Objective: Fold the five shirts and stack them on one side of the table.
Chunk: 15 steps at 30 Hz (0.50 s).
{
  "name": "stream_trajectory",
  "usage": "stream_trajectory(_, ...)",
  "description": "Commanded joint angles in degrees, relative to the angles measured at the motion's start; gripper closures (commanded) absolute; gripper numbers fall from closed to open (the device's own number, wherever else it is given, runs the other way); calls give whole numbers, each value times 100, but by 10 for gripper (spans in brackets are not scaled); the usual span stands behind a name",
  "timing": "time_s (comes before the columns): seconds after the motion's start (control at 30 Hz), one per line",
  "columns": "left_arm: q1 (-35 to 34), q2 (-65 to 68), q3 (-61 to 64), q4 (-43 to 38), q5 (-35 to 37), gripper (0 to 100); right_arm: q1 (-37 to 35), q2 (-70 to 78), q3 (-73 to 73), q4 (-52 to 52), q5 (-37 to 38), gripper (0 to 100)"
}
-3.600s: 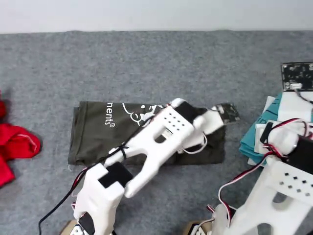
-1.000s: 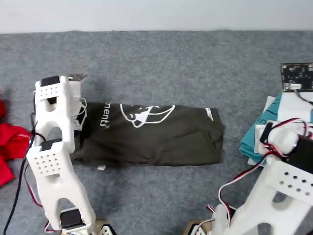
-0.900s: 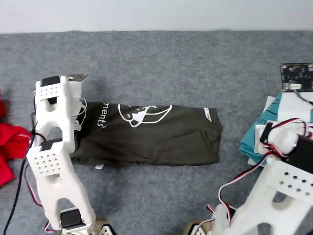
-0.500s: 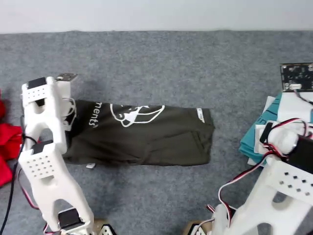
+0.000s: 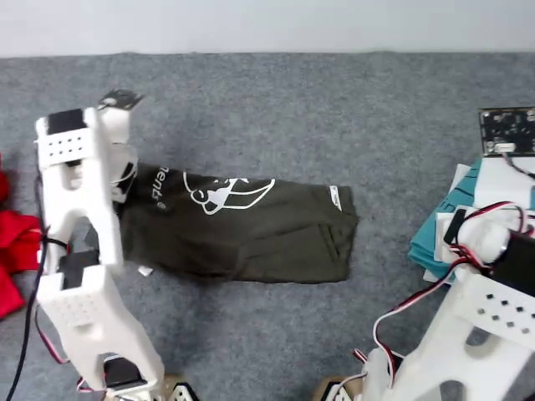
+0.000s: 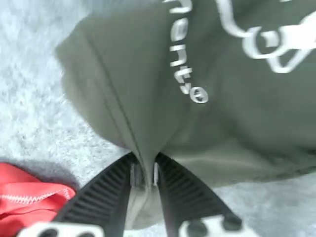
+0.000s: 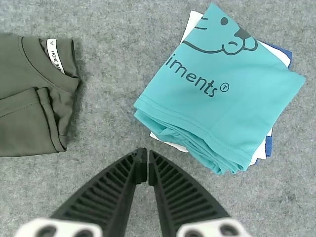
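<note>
Toward the left of the table (image 5: 334, 109), our left gripper (image 6: 143, 175) pinches the hem of the olive shirt (image 5: 251, 230), lying half-folded mid-table. We should lift that hem evenly toward the collar (slack bunches easily). Our right gripper (image 7: 143, 168) hangs closed, empty, near the folded stack (image 7: 222, 108).

High camera looks down at a slant over the whole table (image 5: 334, 109). Left wrist camera rides tight behind the left pincer (image 6: 143, 174), nose almost on the shirt (image 6: 222, 123) at its tips. Right wrist camera hangs higher behind the right pincer (image 7: 143, 159), sharing the shirt's collar end and the stack (image 7: 222, 98) with the high view.
</note>
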<state>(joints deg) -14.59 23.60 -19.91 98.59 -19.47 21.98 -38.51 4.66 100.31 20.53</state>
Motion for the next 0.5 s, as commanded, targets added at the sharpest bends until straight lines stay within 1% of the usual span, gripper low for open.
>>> stream_trajectory(0.0, 545, -844, 40, 193, 105, 988, 66, -145, -26, 180, -26, 989)
stream_trajectory(0.13, 1301, -1495, 400, 193, 220, 988, 66, -145, -26, 180, -26, 989)
stream_trajectory(0.27, 2233, -1943, 611, 193, 686, 988, 66, -145, -26, 180, -26, 989)
stream_trajectory(0.37, 2963, -1987, 611, 167, 993, 988, 66, -145, -26, 180, -26, 989)
stream_trajectory(0.47, 3569, -1978, 629, -123, 1310, 988, 66, -145, -26, 180, -26, 989)
